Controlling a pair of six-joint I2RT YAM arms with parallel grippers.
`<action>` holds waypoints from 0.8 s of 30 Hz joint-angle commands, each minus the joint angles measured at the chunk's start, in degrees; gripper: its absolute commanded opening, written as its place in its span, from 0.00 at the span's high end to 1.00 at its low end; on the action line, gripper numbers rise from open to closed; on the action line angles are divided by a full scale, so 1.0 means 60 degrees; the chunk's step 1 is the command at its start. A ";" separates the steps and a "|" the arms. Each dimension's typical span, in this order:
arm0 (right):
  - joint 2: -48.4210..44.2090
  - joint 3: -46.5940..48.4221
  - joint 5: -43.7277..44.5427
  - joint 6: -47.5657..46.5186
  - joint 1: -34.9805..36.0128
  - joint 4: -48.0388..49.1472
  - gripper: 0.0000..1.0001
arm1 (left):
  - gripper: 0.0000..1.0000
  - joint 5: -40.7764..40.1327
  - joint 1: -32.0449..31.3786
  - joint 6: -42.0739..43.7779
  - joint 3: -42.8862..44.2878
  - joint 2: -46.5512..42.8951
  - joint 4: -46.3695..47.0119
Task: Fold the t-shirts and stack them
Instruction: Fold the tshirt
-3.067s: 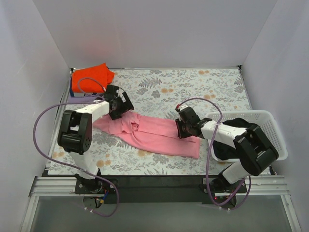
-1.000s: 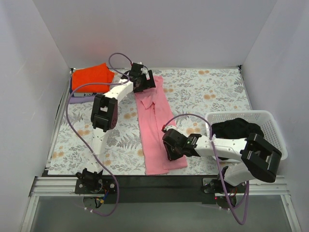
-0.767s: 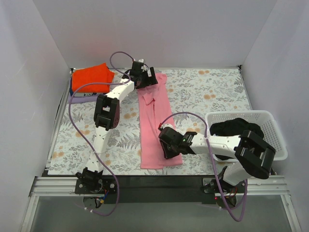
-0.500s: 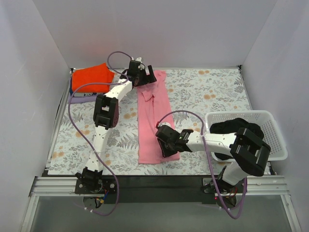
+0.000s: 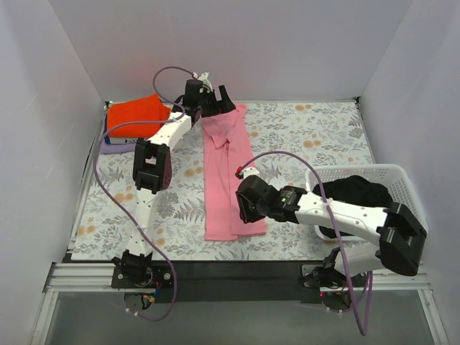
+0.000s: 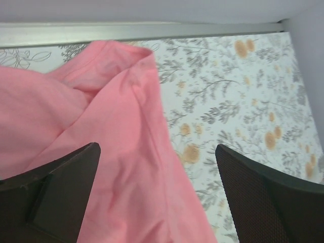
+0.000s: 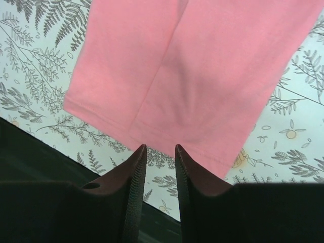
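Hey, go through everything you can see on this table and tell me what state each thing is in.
pink t-shirt: laid flat in a long strip, far to near.
orange-red t-shirt: folded, at the far left corner.
white basket: holding a dark garment.
left gripper: open, holding nothing, over the pink t-shirt's far end.
right gripper: jaws slightly apart, holding nothing, over its near hem.

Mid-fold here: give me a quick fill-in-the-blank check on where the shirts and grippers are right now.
The folded orange-red cloth t-shirt sits in the far ___ corner of the floral-covered table.
The white plastic mesh basket holds a ___ garment.
The left gripper, over the far end of the long pink cloth t-shirt, has its jaws ___.
Missing words: left; black; open.
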 commanded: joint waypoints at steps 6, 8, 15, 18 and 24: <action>-0.1140 -0.1651 0.0511 0.0544 -0.0375 -0.0478 0.64 | 0.03 -0.0799 -0.0273 0.0049 -0.5031 -0.5984 0.0274; -0.1286 -0.1872 0.0525 0.0617 -0.0448 -0.0478 0.64 | 0.04 -0.1195 -0.0462 -0.0111 -0.6401 -0.7333 0.0259; -0.2077 -0.2766 0.0468 0.0735 -0.0829 -0.0085 0.63 | 0.06 -0.1812 -0.1151 -0.1295 -1.1735 -1.0513 0.0010; -0.2107 -0.3118 0.0219 0.0735 -0.0917 0.0369 0.63 | 0.07 -0.1798 -0.1414 -0.1941 -1.3435 -1.1758 -0.0063; -0.1829 -0.3309 -0.0250 0.0779 -0.0961 0.1263 0.63 | 0.07 -0.1914 -0.1869 -0.2939 -1.5136 -1.3576 -0.0677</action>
